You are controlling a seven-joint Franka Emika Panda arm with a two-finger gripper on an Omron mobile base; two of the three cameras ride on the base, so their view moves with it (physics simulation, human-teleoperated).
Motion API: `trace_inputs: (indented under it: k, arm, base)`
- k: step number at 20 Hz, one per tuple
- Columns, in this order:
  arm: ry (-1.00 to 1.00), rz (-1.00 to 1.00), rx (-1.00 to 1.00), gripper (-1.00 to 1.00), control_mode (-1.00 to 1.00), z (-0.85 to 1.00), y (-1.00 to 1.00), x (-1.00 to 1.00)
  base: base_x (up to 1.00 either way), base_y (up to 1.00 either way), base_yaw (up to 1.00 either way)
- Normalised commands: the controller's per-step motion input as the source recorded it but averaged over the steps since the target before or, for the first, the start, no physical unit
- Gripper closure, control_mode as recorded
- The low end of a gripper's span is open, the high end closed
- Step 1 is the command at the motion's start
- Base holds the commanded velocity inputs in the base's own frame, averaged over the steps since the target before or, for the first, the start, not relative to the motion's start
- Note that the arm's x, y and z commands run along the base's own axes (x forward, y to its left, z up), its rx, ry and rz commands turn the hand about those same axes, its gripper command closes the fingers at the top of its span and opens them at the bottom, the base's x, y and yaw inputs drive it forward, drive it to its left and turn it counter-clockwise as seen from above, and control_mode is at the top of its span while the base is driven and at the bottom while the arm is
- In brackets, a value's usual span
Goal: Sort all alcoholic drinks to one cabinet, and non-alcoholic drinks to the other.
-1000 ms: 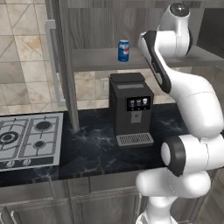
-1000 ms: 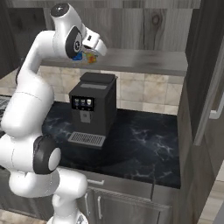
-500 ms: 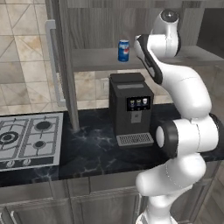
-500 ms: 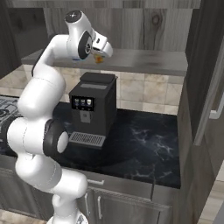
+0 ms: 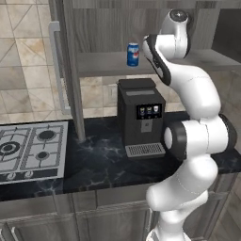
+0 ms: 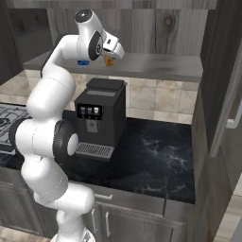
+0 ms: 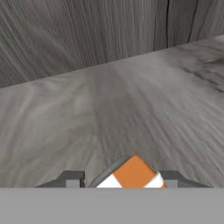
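My gripper (image 6: 111, 58) is shut on the small orange-yellow carton (image 6: 109, 61), holding it just above the open cabinet's grey shelf (image 6: 156, 66). In the hand view the carton (image 7: 133, 174) sits between the dark fingertips (image 7: 72, 178), with bare shelf board and the cabinet's back wall ahead. The blue soda can (image 5: 133, 54) stands upright on the same shelf, left of my hand; in the right base view the can (image 6: 83, 61) is mostly hidden behind my arm. The cabinet's open door (image 5: 63, 70) hangs at the left.
A black coffee machine (image 5: 141, 117) stands on the dark marble counter (image 5: 94, 160) under the shelf. A gas hob (image 5: 30, 150) lies at the left. Another open cabinet door with a pale bar handle (image 6: 231, 108) stands at the right.
The arm has swung and folded closer over the coffee machine, carrying the carton a little further right along the shelf. The soda can has not moved.
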Motion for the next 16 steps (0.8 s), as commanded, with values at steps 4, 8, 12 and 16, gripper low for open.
trace_inputs:
  k: [4,8,12,16]
  arm:
    - [0.0,0.0,0.0,-1.0,-1.0,-0.09,-0.04,0.13]
    - [0.0,0.0,0.0,-1.0,-1.0,0.0,-0.02,0.19]
    - [0.0,0.0,0.0,-1.0,-1.0,0.0,-0.01,0.17]
    - [0.0,0.0,0.0,-1.0,-1.0,0.0,0.0,0.15]
  base:
    - [0.0,0.0,0.0]
    - [0.0,0.0,0.0]
    - [0.0,0.0,0.0]
    - [0.0,0.0,0.0]
